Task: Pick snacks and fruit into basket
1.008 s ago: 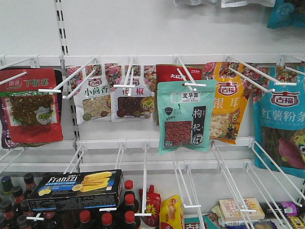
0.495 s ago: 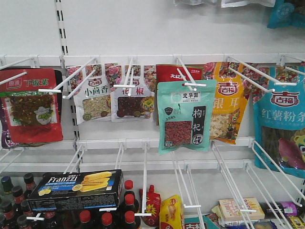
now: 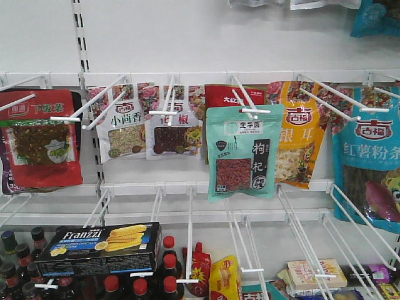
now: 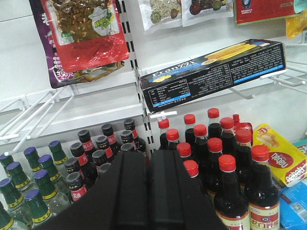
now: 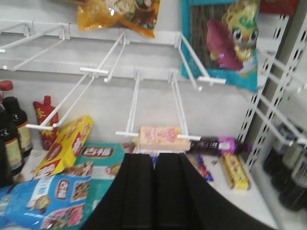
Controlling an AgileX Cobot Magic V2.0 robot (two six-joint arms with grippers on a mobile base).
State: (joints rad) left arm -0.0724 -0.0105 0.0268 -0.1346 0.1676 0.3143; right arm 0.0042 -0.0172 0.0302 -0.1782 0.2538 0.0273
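Observation:
The black-and-blue Franzzi cookie box (image 3: 103,247) rests on wire hooks at the lower left of the shelf wall. The left wrist view shows this box (image 4: 216,72) above and to the right of my left gripper (image 4: 148,158), which is shut and empty over the bottles. The mint-green berry pouch (image 3: 244,153) hangs from a hook at the centre. My right gripper (image 5: 154,160) is shut and empty, low over the packets on the bottom shelf. The fruit and the basket are out of view.
A red pouch (image 3: 40,140) hangs at the left and a teal-blue sweet-potato pouch (image 3: 369,162) at the right. Long white wire hooks (image 3: 189,231) jut out. Dark bottles with red caps (image 4: 211,153) crowd the lower shelf. Snack packets (image 5: 67,146) lie under the right gripper.

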